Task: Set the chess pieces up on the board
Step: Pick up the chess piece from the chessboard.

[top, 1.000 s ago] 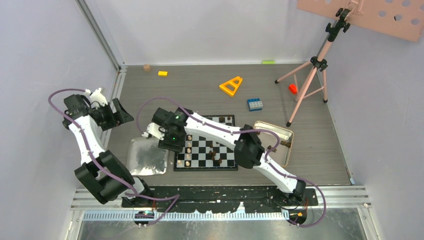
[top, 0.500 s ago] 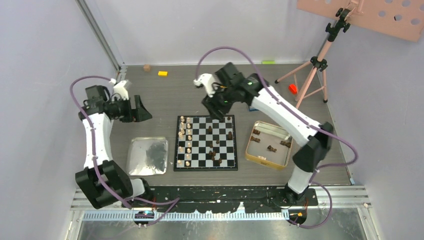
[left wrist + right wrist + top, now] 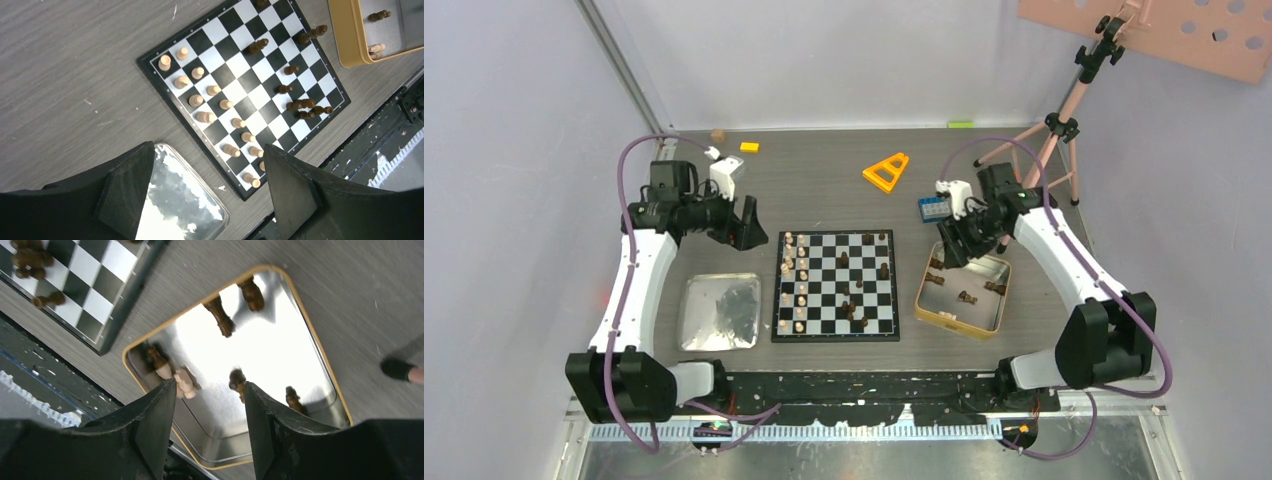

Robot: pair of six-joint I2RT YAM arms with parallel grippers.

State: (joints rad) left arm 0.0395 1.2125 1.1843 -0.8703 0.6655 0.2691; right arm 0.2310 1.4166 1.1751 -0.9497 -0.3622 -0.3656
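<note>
The black and white board (image 3: 836,285) lies at the table's middle and also shows in the left wrist view (image 3: 245,90). Light tan pieces (image 3: 220,104) stand along its left side. Several dark brown pieces (image 3: 300,104) lie scattered on it. A gold-rimmed tin (image 3: 962,292) to its right holds several dark pieces (image 3: 222,315) and a light one (image 3: 184,382). My right gripper (image 3: 207,390) is open and empty just above the tin, and shows from above (image 3: 952,248). My left gripper (image 3: 746,225) is open and empty, up and left of the board.
A shiny silver tray (image 3: 718,312) lies left of the board. A blue toy brick (image 3: 933,208), an orange triangle (image 3: 886,172), a small yellow block (image 3: 749,147) and a pink tripod (image 3: 1044,150) stand at the back.
My right arm has swung from the board's left side, past its far edge, to over the tin. My left arm has moved right toward the board's far left corner.
</note>
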